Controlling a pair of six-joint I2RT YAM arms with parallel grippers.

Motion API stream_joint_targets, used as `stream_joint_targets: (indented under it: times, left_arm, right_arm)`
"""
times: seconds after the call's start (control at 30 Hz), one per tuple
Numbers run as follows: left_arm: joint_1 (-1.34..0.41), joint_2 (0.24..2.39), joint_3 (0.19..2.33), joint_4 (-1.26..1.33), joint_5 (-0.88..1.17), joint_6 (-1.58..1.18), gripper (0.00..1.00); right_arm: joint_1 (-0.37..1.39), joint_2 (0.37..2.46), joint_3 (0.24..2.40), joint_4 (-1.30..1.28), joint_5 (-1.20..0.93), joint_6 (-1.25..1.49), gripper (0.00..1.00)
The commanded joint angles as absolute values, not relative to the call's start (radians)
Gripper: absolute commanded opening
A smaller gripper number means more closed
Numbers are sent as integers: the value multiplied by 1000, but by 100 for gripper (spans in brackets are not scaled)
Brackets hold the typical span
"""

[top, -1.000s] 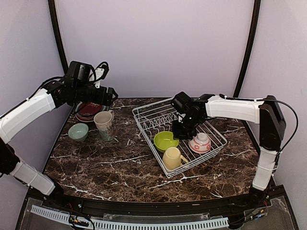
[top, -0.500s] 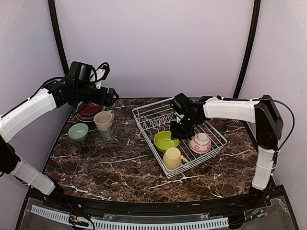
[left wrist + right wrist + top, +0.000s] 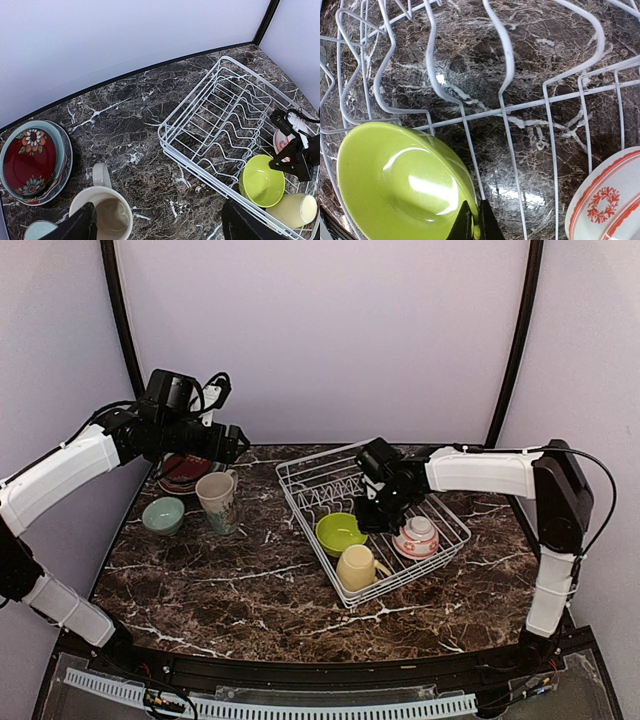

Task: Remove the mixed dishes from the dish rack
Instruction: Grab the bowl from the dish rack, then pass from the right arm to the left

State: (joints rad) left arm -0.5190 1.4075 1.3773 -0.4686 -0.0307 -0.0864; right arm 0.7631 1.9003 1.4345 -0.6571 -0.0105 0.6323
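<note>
Table top: dark brown marble pattern with white veins running across it and black trim edging it. The back wall is showing plain pale lilac, evenly lit. Side panels of the same tone are closing in at left and right. A left strut and a right strut, both black and curved, are rising from the far corners. A white slotted strip is lying along the near edge. A bright glint is reflecting off the marble.

White-shelled arms with black joints and looping black cables.
</note>
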Motion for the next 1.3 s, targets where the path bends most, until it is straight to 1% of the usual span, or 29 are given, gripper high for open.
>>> stream_joint_targets:
  times: [0.0,0.17,0.3,0.43,0.57,0.7,0.83,1.03,1.17,1.27]
  left_arm:
    - [-514,1412,1402,-492,-11,-90,85]
    - [-514,1421,1402,-492,-8,-90,86]
    - [-514,1427,1405,-493,-2,-96,88]
    - [-514,1432,1402,-487,53,-102,90]
    - [-515,1433,1384,-454,134,-114,90]
    - [-526,1436,1360,-397,268,-134,90]
    - [-576,1467,1372,-396,319,-147,88]
    - [-726,1517,1436,-446,224,-220,81]
    - [-799,1529,1445,-484,81,-288,76]
    - [-838,1536,1448,-533,-74,-328,73]
  right_arm:
    - [755,1829,1425,-640,97,624,0]
    - [754,1755,1421,-658,174,597,0]
    - [752,1685,1405,-658,265,589,0]
    - [746,1645,1410,-658,306,575,0]
    - [745,1625,1430,-618,243,558,0]
    - [750,1577,1380,-475,128,519,0]
    - [767,1582,1397,-447,123,516,0]
    - [843,1630,1489,-502,161,495,0]
    - [892,1630,1497,-510,198,494,0]
    - [917,1627,1485,-497,213,492,0]
